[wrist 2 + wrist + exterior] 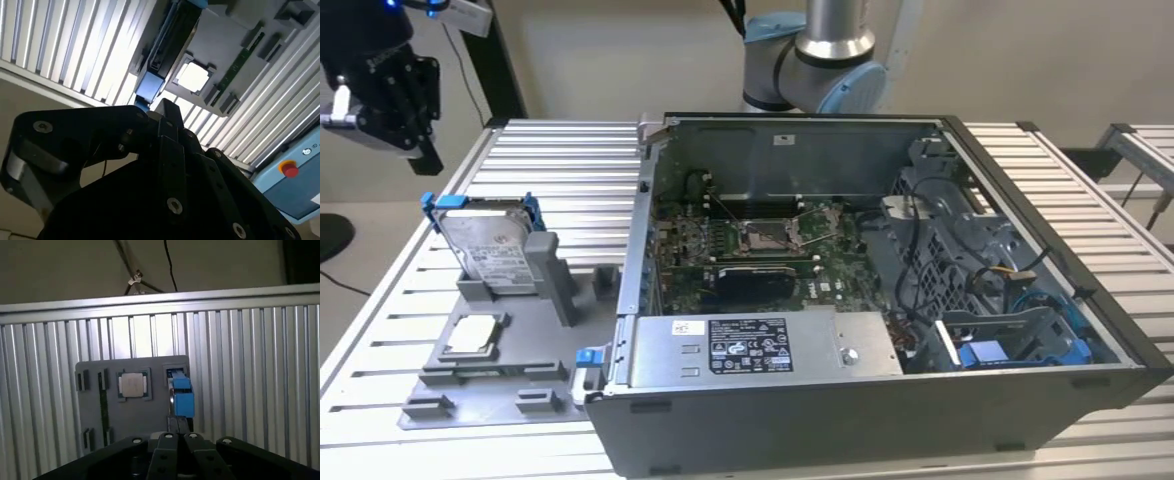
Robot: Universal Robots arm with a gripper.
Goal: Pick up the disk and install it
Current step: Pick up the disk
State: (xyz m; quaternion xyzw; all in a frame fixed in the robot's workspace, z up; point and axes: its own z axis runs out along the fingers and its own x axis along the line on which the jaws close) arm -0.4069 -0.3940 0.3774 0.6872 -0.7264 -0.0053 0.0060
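One disk (494, 248): a flat silver-grey rectangle in a blue plastic carrier, stood on edge in the grey moulded holder (494, 385) on the ribbed aluminium table (574, 160). One square silver chip (475, 335) lay flat beside it. The black gripper (422, 150) hung above the disk, well apart, fingers together on nothing.

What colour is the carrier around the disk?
Blue carrier around the silver disk, best in the exterior view.
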